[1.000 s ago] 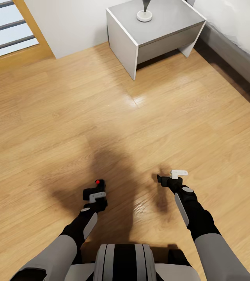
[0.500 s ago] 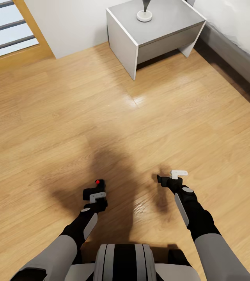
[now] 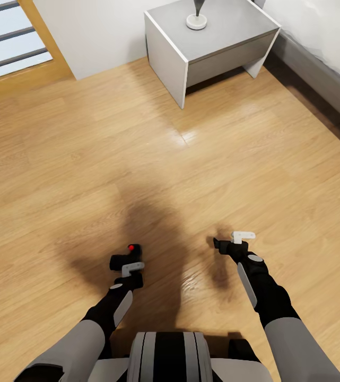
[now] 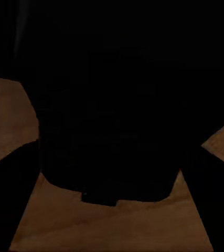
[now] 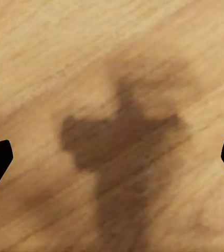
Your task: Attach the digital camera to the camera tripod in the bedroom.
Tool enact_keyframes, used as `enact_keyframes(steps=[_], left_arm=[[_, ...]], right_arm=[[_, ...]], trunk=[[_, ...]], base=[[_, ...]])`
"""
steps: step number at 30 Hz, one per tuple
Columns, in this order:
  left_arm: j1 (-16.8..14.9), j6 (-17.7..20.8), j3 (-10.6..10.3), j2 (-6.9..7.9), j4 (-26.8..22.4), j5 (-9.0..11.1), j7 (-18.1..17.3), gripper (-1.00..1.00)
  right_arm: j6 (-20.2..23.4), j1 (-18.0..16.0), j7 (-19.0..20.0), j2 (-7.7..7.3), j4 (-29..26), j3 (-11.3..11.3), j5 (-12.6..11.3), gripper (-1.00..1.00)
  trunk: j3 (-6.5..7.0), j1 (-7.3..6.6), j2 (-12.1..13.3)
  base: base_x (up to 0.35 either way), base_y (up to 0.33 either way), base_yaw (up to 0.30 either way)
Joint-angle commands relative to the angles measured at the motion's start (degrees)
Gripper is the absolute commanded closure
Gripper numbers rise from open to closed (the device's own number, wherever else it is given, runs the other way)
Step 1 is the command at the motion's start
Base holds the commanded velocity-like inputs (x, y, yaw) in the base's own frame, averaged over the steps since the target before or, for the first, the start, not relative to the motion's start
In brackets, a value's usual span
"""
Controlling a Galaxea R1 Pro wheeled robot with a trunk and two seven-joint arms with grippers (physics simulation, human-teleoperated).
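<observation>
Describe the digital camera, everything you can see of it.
The digital camera is a small, boxy, dark grey-black body with a bright red round button on top. It sits clamped in the left gripper, held above the light wood floor and touching nothing else. In the left wrist view it shows as a big black mass close before the lens, with no detail readable.
</observation>
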Motion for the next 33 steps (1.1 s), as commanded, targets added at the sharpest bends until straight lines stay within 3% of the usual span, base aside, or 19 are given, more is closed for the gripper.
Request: enact_keyframes(steps=[1, 17, 22, 23, 27, 28, 31, 32, 33], left_arm=[[0.0, 0.3, -0.1, 0.02, -0.1, 0.4, 0.3, 1.0], [0.0, 0.1, -0.1, -0.02, -0.2, 0.5, 0.3, 1.0], [0.0, -2.9, -0.1, -0.04, -0.6, 0.4, 0.5, 1.0], [0.1, 0.9, -0.1, -0.8, -14.1, 0.6, 1.4, 1.0], [0.0, 6.6, -0.5, -0.8, -21.9, 0.7, 1.4, 1.0], [0.1, 8.8, -1.2, -0.8, -27.2, 0.7, 1.3, 1.0], [0.4, 12.1, -3.1, -0.8, -36.4, 0.8, 1.3, 1.0], [1.2, 14.3, -4.7, -0.8, -41.6, 0.9, 1.3, 1.0], [1.7, 15.3, -5.5, -0.8, -43.6, 0.9, 1.3, 1.0]], right_arm=[[0.3, 0.0, 0.0, 0.05, -0.1, -0.1, -0.2, -1.0], [0.3, 0.0, 0.0, 0.05, -0.1, -0.1, -0.2, -1.0], [0.3, 0.0, 0.0, 0.05, -0.1, -0.1, -0.2, -1.0], [0.3, 0.0, 0.0, 0.05, -0.1, -0.1, -0.2, -1.0], [0.3, 0.0, 0.0, 0.05, -0.1, -0.1, -0.2, -1.0], [0.3, 0.0, 0.0, 0.06, -0.1, -0.1, -0.2, -1.0], [0.3, 0.0, 0.0, 0.06, -0.1, -0.1, -0.2, -1.0], [0.3, 0.0, 0.0, 0.05, -0.2, -0.1, -0.2, -1.0], [0.3, 0.0, 0.0, 0.05, -0.2, -0.1, -0.2, -1.0]], trunk=[[-0.03, -0.01, 0.0], [-0.03, -0.01, 0.0], [-0.03, -0.01, 0.0], [-0.03, -0.01, 0.0], [-0.03, -0.01, 0.0], [-0.03, -0.01, 0.0], [-0.03, -0.01, 0.0], [-0.03, -0.01, 0.0], [-0.03, -0.01, 0.0]], base=[[0.0, 0.0, 0.0], [0.0, 0.0, 0.0], [0.0, 0.0, 0.0], [0.0, 0.0, 0.0], [0.0, 0.0, 0.0], [0.0, 0.0, 0.0], [0.0, 0.0, 0.0], [0.0, 0.0, 0.0], [0.0, 0.0, 0.0]])
